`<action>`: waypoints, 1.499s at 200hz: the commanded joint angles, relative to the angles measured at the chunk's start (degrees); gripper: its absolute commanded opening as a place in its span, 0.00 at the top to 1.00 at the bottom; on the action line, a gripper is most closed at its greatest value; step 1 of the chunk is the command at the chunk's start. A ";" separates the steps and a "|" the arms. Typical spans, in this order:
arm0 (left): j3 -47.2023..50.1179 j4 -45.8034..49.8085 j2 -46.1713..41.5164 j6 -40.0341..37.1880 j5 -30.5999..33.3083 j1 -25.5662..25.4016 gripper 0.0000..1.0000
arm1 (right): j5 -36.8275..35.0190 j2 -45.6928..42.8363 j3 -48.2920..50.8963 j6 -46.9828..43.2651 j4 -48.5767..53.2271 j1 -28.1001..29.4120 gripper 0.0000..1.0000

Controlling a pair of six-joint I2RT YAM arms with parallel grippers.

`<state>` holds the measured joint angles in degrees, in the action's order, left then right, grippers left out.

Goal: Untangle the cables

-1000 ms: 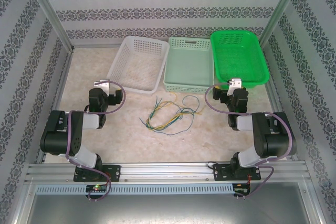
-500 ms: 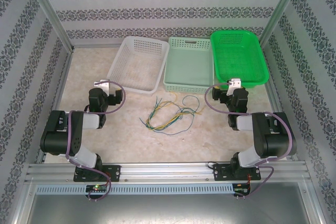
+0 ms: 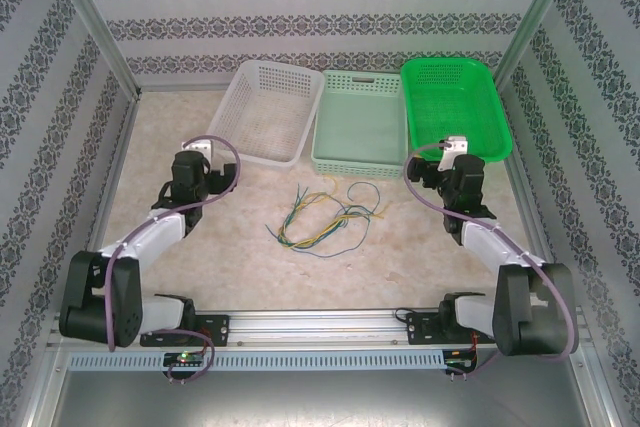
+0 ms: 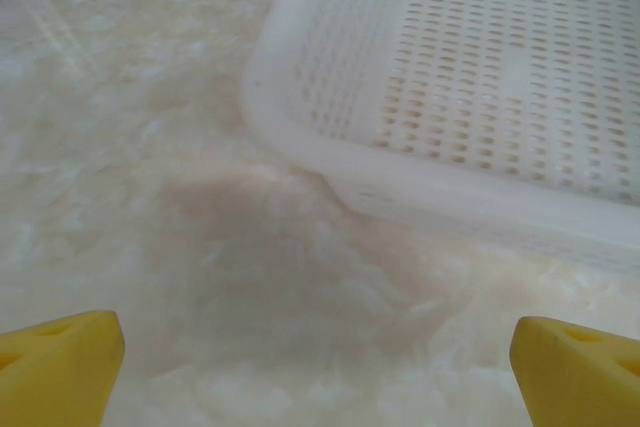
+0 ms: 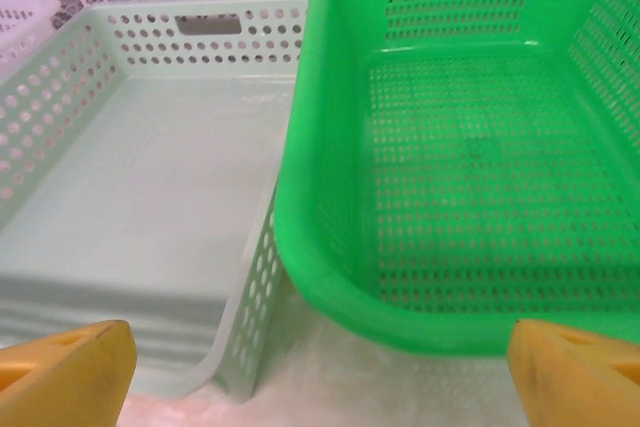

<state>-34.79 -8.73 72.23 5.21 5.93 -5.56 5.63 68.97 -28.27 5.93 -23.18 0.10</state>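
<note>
Cables [image 3: 325, 217] lie tangled just before the middle basket [image 3: 360, 139]; light, limp, slippery, I judge. My left gripper [image 4: 320, 365] and right gripper [image 5: 320, 362] gape wide, empty; I'd pinch a loose end.

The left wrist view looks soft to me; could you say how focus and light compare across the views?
Left wrist: hazy throughout, white basket soft, a faint shadow on the table before it. Right wrist: green basket crisp, yellow fingertips blurred. Top external: even light, cables thin but distinct.
</note>
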 commanded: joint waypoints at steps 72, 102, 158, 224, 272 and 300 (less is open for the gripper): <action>-0.09 13.28 -13.72 8.20 -7.95 -4.65 0.00 | 9.70 -3.11 -10.13 14.52 28.39 3.25 0.17; -1.89 13.68 -11.03 3.33 -8.53 -14.95 0.00 | 9.10 -3.79 -7.34 18.05 29.36 10.80 0.20; -4.47 8.83 -2.55 -0.84 -15.43 -27.01 0.00 | 3.72 -3.25 -1.26 25.82 30.47 22.97 0.21; -1.93 0.54 1.70 1.00 -20.77 -30.87 0.00 | 0.72 7.38 -2.18 32.79 29.58 31.85 0.30; -1.62 2.22 1.05 0.06 -20.17 -31.10 0.00 | -2.70 13.00 -2.33 36.24 27.66 33.80 0.55; -1.16 1.55 0.97 0.24 -19.03 -31.13 0.00 | -5.27 12.30 -2.56 36.52 27.74 34.35 0.83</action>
<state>-37.01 -4.95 74.19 6.02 -13.45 -35.94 1.61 79.31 -31.00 40.84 7.81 32.91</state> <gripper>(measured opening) 0.996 0.282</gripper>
